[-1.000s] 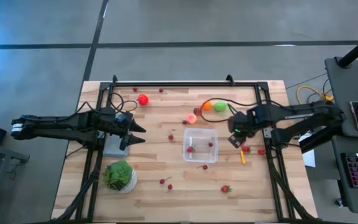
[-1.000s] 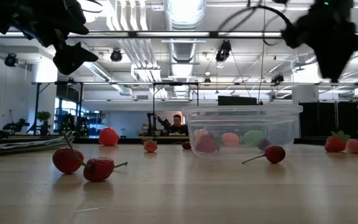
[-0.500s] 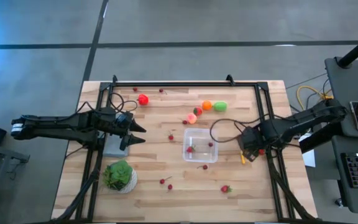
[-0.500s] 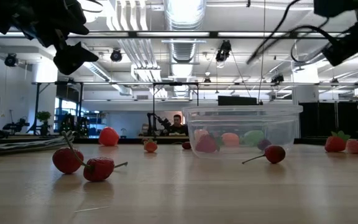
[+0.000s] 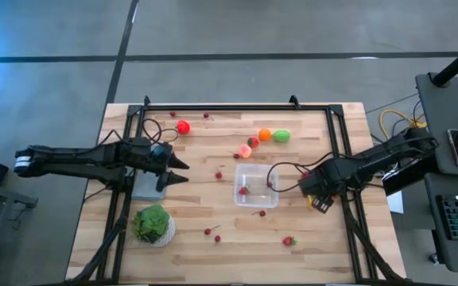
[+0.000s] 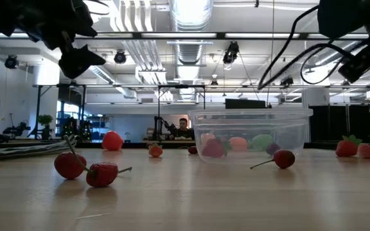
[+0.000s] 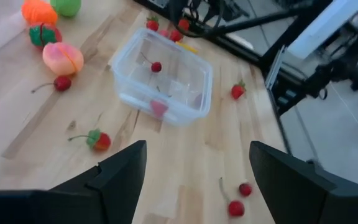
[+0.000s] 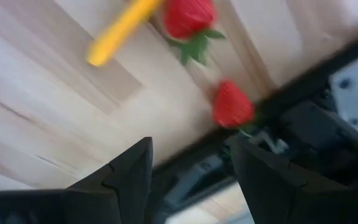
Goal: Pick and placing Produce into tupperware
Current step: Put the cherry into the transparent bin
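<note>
Just beyond right claw (image 8: 188,171): strawberries (image 8: 233,104).

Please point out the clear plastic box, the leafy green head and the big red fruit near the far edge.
tupperware (image 5: 256,185): high view, on its clear floor.
leafy green head (image 5: 150,222): high view, middle of the leaves.
red fruit (image 5: 183,126): high view, centre of its top.

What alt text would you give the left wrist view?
A clear tupperware sits on the wooden table, seen past the open left end effector, with two small red pieces inside it. Around it lie scattered produce: a peach, an orange piece, a green piece, strawberries and stemmed cherries.
</note>
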{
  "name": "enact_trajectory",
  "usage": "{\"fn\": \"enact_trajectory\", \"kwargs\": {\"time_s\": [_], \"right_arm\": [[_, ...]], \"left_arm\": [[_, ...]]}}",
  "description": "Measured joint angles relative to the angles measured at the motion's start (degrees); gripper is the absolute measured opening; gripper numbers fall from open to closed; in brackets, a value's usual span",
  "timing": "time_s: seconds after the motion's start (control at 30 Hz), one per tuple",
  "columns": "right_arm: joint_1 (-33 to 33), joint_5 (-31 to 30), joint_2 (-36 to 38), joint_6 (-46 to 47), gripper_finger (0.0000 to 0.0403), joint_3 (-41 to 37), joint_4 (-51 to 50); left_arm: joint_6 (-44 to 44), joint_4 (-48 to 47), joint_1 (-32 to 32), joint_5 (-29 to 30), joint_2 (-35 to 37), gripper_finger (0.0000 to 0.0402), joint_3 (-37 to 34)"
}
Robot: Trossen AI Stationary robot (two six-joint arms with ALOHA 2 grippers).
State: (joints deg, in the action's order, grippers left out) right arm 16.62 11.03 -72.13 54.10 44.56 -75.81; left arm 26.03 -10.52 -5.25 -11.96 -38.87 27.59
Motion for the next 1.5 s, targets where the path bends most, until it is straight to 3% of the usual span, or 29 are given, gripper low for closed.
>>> {"fn": "enact_trajectory", "kwargs": {"time_s": [0.27, 0.47, 0.63, 0.73, 1.03, 1.3, 1.5], "right_arm": [[-0.02, -0.91, 2.03, 6.51, 0.0210, 0.01, 17.29], [-0.02, 2.57, 0.03, 6.50, 0.0210, 0.04, 13.60], [-0.02, 8.34, -2.69, 1.03, 0.0210, 0.22, 10.65], [-0.02, 8.73, -4.74, -3.12, 0.0210, 1.94, 8.51], [-0.51, -10.40, -13.65, -22.19, 0.0210, 11.72, -1.28], [-1.84, -11.26, -15.95, -25.61, 0.0210, 12.94, -2.14], [-2.01, -12.58, -12.39, -21.13, 0.0210, 12.90, -3.43]], "left_arm": [[11.63, 18.07, 0.09, -0.07, -5.38, 0.0270, 0.00], [20.04, 30.40, 0.06, -0.52, -10.26, 0.0270, 0.00], [20.08, 32.58, 0.04, -2.65, -12.22, 0.0270, 0.02], [19.99, 32.53, 0.00, -2.62, -12.53, 0.0270, 0.07], [10.80, 32.00, -0.29, -2.60, -11.30, 0.0270, 0.20], [5.15, 30.43, -0.37, -2.60, -11.25, 0.0270, 0.58], [1.07, 27.67, -2.47, 0.90, -8.11, 0.0270, 3.22]]}}
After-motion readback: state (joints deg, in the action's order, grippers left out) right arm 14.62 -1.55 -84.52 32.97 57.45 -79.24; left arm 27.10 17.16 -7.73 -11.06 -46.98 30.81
